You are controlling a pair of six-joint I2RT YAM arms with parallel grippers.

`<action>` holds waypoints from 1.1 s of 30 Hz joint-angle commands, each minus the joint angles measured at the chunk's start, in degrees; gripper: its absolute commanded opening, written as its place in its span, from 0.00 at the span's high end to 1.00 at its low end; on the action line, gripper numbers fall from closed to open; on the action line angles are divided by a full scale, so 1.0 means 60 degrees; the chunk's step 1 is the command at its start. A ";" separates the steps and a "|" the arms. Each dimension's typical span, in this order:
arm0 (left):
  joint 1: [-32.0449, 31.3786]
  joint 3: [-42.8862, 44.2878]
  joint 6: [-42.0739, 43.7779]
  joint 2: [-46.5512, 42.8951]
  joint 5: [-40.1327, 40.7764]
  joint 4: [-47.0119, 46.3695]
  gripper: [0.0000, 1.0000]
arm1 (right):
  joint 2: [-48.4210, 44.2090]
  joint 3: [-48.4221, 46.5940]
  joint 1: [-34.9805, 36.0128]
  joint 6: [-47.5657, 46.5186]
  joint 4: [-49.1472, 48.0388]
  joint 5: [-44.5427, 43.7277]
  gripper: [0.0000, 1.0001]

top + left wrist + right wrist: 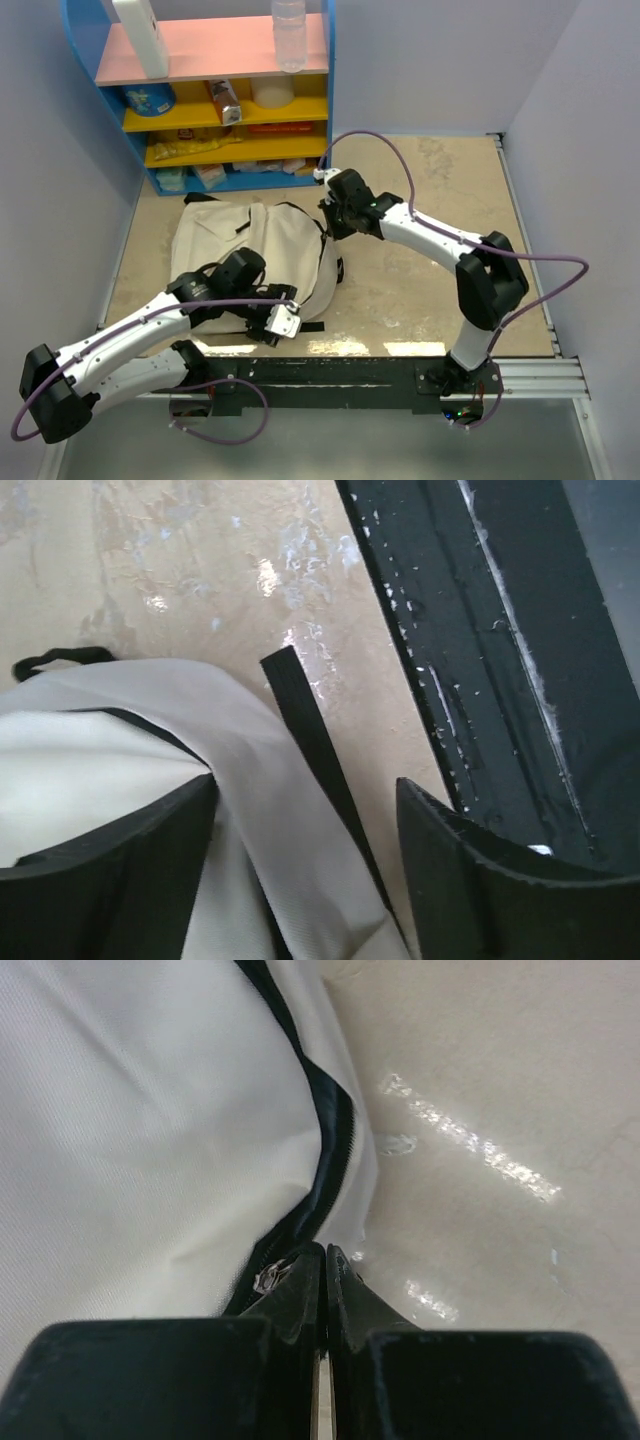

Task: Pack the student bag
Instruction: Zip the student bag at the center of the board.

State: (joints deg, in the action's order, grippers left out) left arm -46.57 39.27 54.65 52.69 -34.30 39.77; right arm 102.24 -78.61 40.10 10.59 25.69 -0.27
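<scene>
Near edge of bag (pixel 265 245) hidden under L arm (pixel 130 335); shelf (pixel 220 50) top cut off, items too small to ID.

Nothing legible was found in any of my views: no text, brand, number or sign. Items on the far shelf (pixel 220 50), notably a blue tub (pixel 150 99) and the packet (pixel 225 100) to its right, carry printing too small and blurred to read. The student bag (pixel 270 250) shows me no readable marking.

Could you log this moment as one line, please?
beige fabric backpack flat | left jaws open astride black strap | right jaws shut on black zipper
</scene>
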 commanded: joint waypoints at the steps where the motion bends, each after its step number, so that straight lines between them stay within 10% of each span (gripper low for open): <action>1: -0.0105 0.0369 -0.1558 -0.0065 -0.0116 -0.0264 0.15 | -0.1729 0.0967 -0.0340 0.0095 -0.1117 -0.0658 1.00; 13: -0.0631 0.1306 -0.6293 0.1676 0.3953 -0.4574 0.00 | -0.3855 0.2993 0.0085 0.0945 -0.1688 0.0031 1.00; 33: -0.0970 0.0605 -0.7177 0.3114 0.4634 -0.6349 0.10 | -0.4398 0.3243 0.0231 0.1267 -0.1807 0.0441 1.00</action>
State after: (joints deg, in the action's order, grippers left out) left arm -51.94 44.86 11.07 71.37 -6.92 6.68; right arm 77.54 -57.87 41.21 17.41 16.56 1.26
